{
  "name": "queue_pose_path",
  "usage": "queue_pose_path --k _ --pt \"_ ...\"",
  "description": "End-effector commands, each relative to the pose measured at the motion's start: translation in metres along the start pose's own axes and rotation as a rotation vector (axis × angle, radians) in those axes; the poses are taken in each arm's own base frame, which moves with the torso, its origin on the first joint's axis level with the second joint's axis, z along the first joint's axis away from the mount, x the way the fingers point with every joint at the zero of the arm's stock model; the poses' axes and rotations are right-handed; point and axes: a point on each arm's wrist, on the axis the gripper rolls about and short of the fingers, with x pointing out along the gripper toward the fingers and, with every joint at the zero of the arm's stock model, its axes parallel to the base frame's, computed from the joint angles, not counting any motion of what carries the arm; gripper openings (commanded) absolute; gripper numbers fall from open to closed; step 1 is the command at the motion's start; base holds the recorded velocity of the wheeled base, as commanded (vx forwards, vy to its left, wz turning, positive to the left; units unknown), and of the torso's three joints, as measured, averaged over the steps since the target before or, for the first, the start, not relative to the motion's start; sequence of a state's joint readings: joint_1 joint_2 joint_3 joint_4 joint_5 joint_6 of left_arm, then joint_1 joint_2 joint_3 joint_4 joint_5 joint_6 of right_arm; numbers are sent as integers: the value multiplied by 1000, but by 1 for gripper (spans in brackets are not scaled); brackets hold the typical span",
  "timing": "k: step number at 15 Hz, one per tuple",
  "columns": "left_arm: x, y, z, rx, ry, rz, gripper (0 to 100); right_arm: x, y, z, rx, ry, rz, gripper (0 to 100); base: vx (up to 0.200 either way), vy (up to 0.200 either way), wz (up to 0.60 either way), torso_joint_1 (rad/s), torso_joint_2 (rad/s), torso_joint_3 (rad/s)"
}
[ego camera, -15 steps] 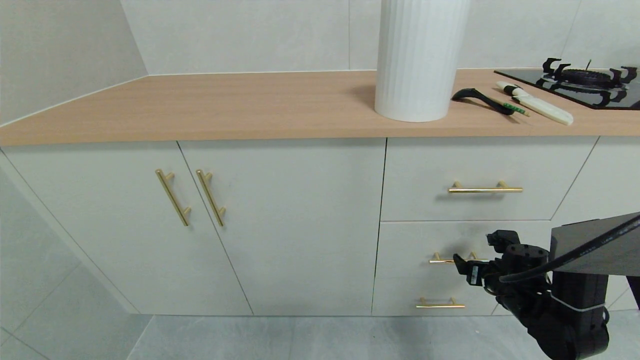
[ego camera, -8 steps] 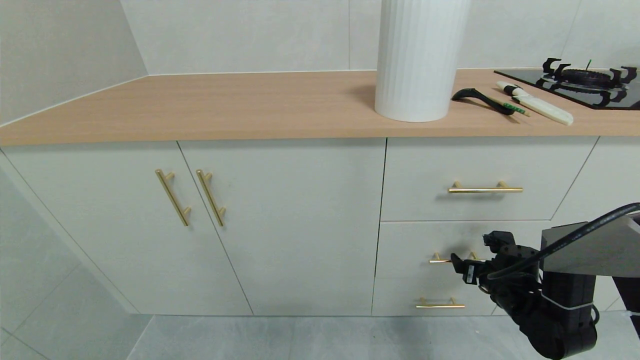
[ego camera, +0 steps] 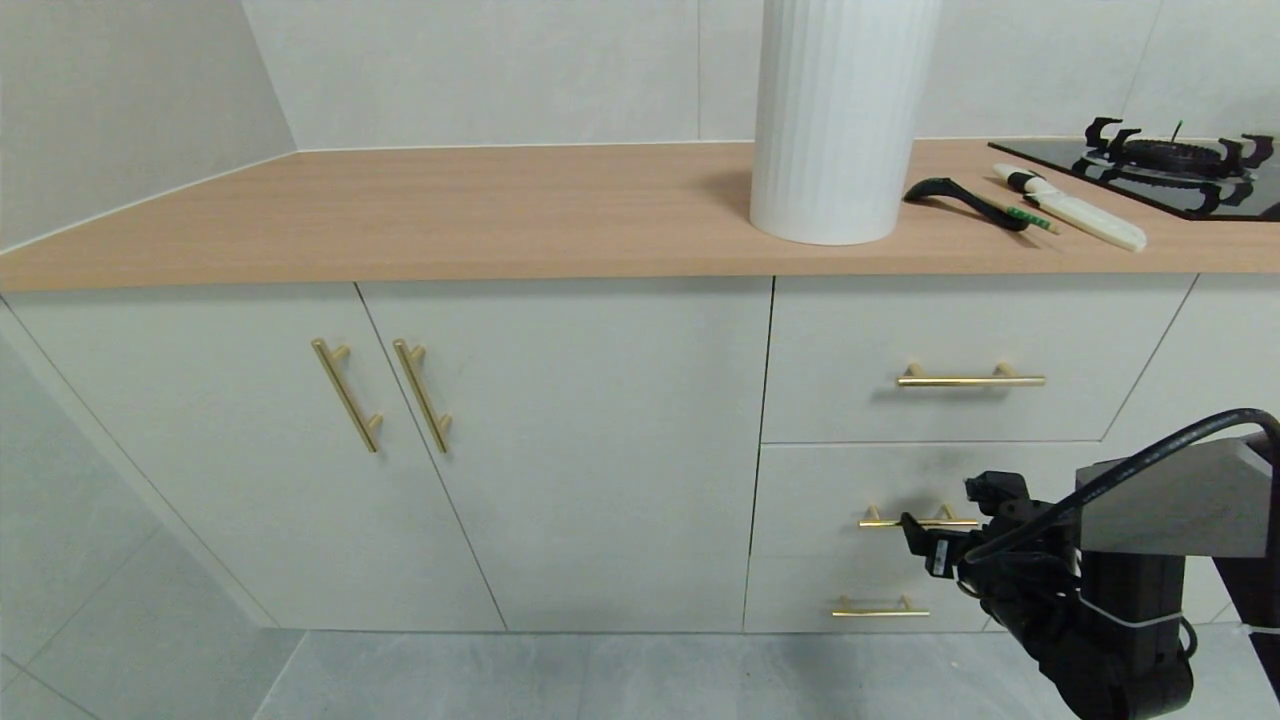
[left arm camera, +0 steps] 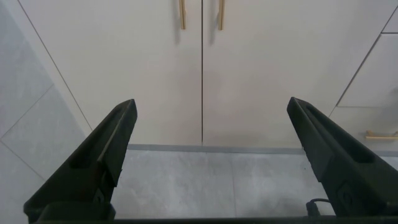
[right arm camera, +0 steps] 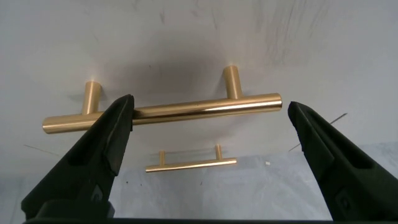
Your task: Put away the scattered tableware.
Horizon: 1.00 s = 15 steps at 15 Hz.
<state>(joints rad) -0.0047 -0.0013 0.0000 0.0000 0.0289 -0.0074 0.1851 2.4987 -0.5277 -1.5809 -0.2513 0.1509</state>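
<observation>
On the wooden countertop [ego camera: 480, 215] at the right lie a black ladle [ego camera: 962, 198], a green-tipped stick [ego camera: 1028, 217] and a white knife [ego camera: 1070, 206]. My right gripper [ego camera: 940, 520] is low, in front of the middle drawer, open, its fingers on either side of that drawer's gold handle [ego camera: 915, 521]. In the right wrist view the handle [right arm camera: 161, 112] lies across the gap of the right gripper [right arm camera: 208, 134], close in front. My left gripper [left arm camera: 208, 134] is open, held low facing the cabinet doors [left arm camera: 202, 68].
A tall white ribbed cylinder [ego camera: 840, 120] stands on the counter beside the utensils. A black gas hob [ego camera: 1170, 165] sits at the far right. The top drawer handle [ego camera: 970, 378] and bottom drawer handle [ego camera: 880, 608] are above and below. Grey tile floor [ego camera: 600, 680] lies below.
My right arm has shifted slightly down, bringing the open gripper closer to the middle drawer handle.
</observation>
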Motion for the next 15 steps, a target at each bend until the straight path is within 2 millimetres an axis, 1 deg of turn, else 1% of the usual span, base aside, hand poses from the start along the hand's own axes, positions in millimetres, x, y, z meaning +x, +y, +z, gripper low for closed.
queue_pose_path --k 1,8,10,11,12,13,15 --pt "0 0 0 0 1 0 100 0 -1 -3 -6 17 -4 100 0 0 0 0 0 0" --pt "0 0 0 0 1 0 100 -4 -2 -4 -11 30 -6 100 0 0 0 0 0 0" --pt "0 0 0 0 1 0 100 -9 -3 -3 -13 39 -6 100 0 0 0 0 0 0" --pt "0 0 0 0 1 0 100 -13 -4 -1 -14 39 1 100 0 0 0 0 0 0" --pt "0 0 0 0 1 0 100 -24 -5 7 -17 35 28 100 0 0 0 0 0 0" --pt "0 0 0 1 1 0 100 -30 -5 12 -17 39 46 100 0 0 0 0 0 0" --pt "0 0 0 0 1 0 100 -56 -7 30 -25 96 107 100 0 0 0 0 0 0"
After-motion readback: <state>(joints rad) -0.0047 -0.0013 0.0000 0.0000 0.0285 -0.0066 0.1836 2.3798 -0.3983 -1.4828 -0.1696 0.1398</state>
